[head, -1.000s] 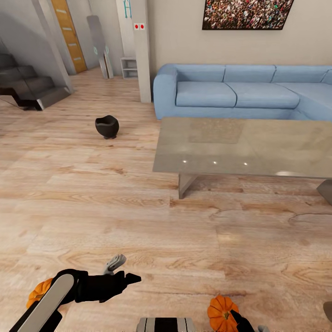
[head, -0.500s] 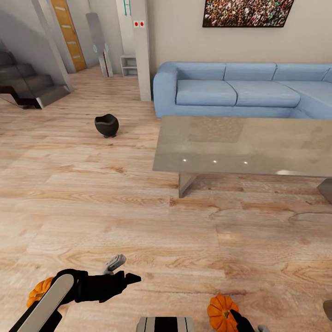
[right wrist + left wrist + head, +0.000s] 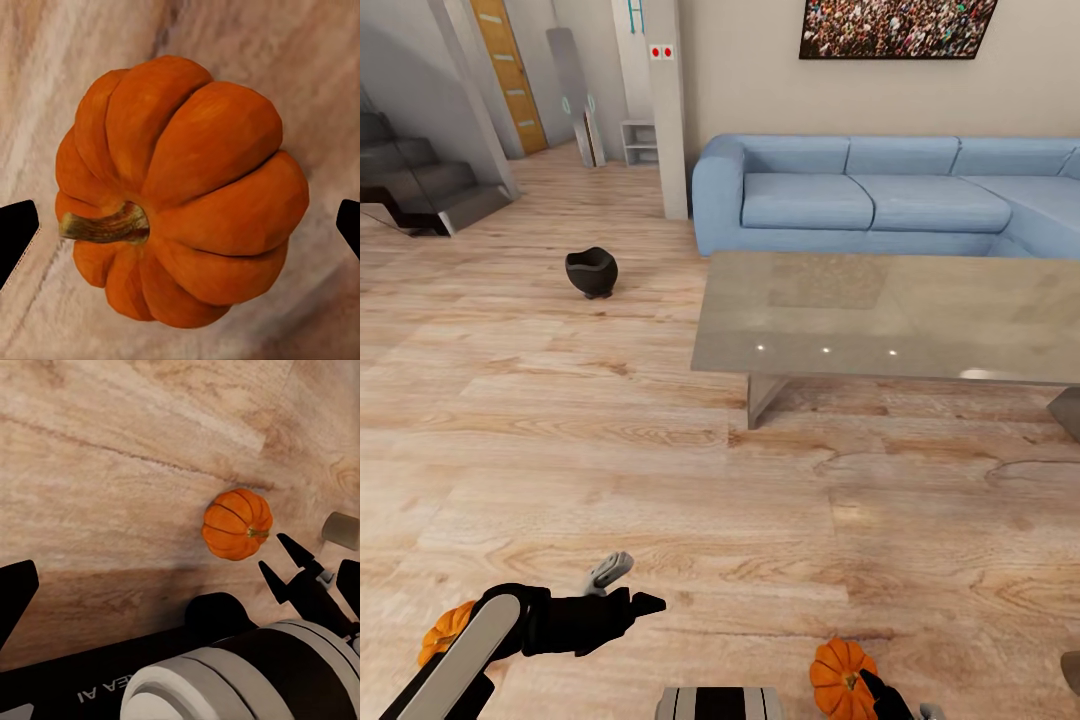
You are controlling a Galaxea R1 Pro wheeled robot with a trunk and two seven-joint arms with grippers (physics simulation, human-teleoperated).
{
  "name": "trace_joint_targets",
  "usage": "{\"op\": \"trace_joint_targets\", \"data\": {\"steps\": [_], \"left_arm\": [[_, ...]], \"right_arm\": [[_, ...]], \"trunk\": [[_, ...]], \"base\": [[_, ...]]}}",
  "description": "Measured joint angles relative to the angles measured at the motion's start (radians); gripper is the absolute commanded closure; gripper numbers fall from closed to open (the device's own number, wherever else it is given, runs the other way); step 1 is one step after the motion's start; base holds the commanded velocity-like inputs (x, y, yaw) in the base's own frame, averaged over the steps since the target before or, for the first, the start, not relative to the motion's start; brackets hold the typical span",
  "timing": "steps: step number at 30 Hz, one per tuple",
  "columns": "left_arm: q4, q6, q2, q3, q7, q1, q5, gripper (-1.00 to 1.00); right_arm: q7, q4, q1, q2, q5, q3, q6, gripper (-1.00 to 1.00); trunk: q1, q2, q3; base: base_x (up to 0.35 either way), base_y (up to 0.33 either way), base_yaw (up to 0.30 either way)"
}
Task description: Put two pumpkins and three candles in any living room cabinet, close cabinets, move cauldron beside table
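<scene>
Pumpkin pickup step. Right gripper (image 3: pixel 180 225) wide open, straddling pumpkin (image 3: pixel 180 195) on floor; nothing held. Next: descend, close. Left gripper (image 3: pixel 622 590) open.

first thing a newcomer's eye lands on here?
Probably the bright orange pumpkin close up between the right gripper's spread fingertips in the right wrist view, lying on the plank floor near the head view's bottom edge. Next, the blue sofa against the far wall behind the glossy grey table, and the black cauldron alone on the floor to the table's left.
</scene>
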Motion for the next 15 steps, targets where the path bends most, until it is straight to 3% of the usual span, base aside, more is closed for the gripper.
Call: {"op": "trace_joint_targets", "data": {"steps": [5,15], "left_arm": [[0.000,0.000,0.000,0.000,0.000,0.000,0.000,-1.00],[0.000,0.000,0.000,0.000,0.000,0.000,0.000,-1.00]], "right_arm": [[0.083,0.001,0.000,-0.001,0.001,0.000,0.000,-1.00],[0.108,0.002,0.000,-0.003,0.000,-0.001,0.000,-1.00]], "trunk": [[0.000,0.000,0.000],[0.000,0.000,0.000]], "base": [[0.000,0.000,0.000],[0.000,0.000,0.000]]}}
